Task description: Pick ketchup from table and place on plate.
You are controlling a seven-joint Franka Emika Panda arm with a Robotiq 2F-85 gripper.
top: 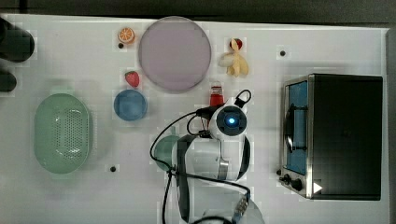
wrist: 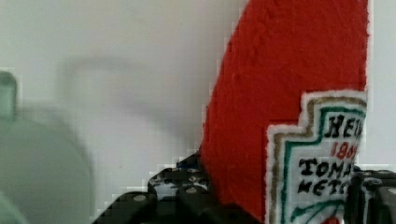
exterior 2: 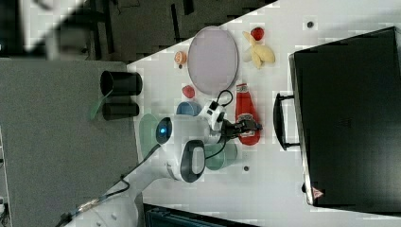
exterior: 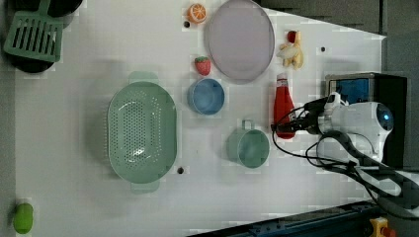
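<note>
The ketchup [exterior: 283, 106] lies flat on the white table [top: 70, 56], its pale cap pointing toward the lilac-grey plate [top: 174, 52]. From above, the arm covers most of the ketchup [top: 215, 95]. My gripper [exterior: 285, 129] sits over the bottle's base end. In the wrist view, black fingers [wrist: 187, 186] press against both sides of the labelled red body [wrist: 289, 84]. In the right view, the gripper [exterior 2: 248, 127] clasps the bottle's lower half [exterior 2: 246, 116]. The plate [exterior: 240, 38] holds nothing.
A green cup [exterior: 248, 146] stands beside the gripper, with a blue dish [top: 130, 104] and a strawberry [top: 132, 78] beyond it. A peeled banana [top: 236, 63] lies by the plate. A toaster oven [top: 336, 135] blocks the top view's right. A green colander [top: 62, 133] sits on the top view's left.
</note>
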